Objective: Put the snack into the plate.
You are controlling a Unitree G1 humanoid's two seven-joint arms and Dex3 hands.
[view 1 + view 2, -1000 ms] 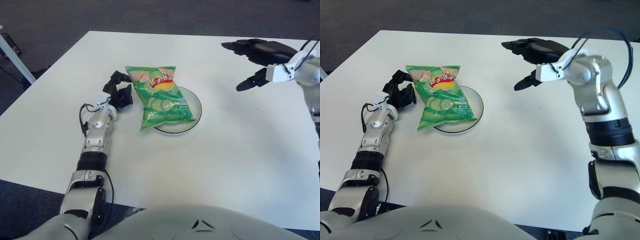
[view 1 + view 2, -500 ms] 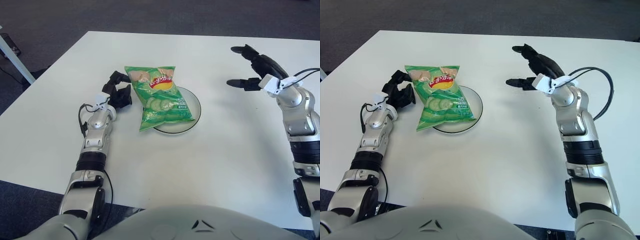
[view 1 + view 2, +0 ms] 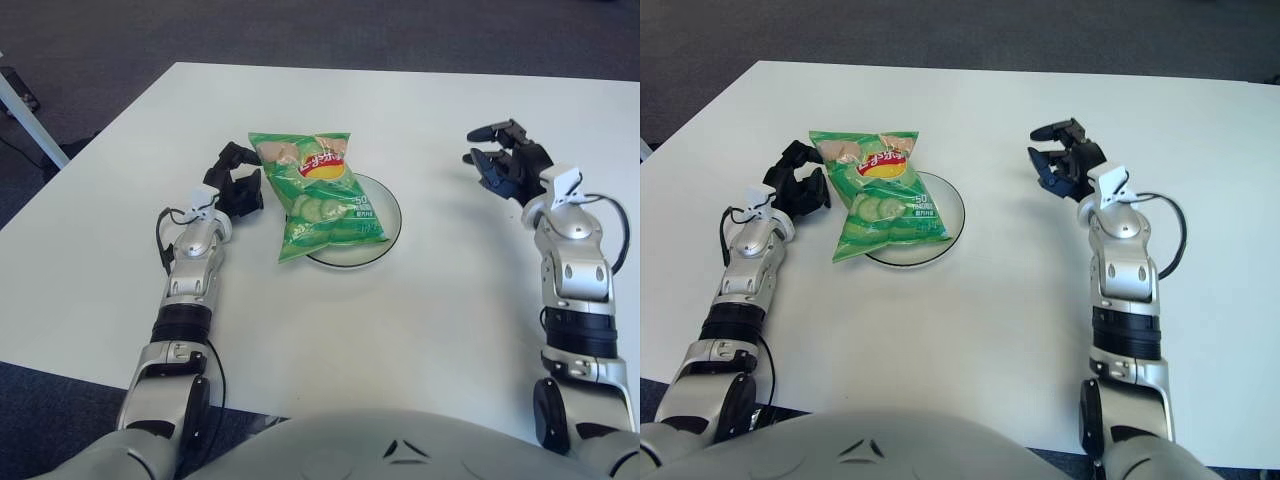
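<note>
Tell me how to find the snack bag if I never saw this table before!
Look at the white table and find the round plate near its middle. The bag lies across the left part of that plate, close beside the left robot hand. It is the only bright green thing there, shiny, with cucumber slices pictured on it and a red and yellow logo.
</note>
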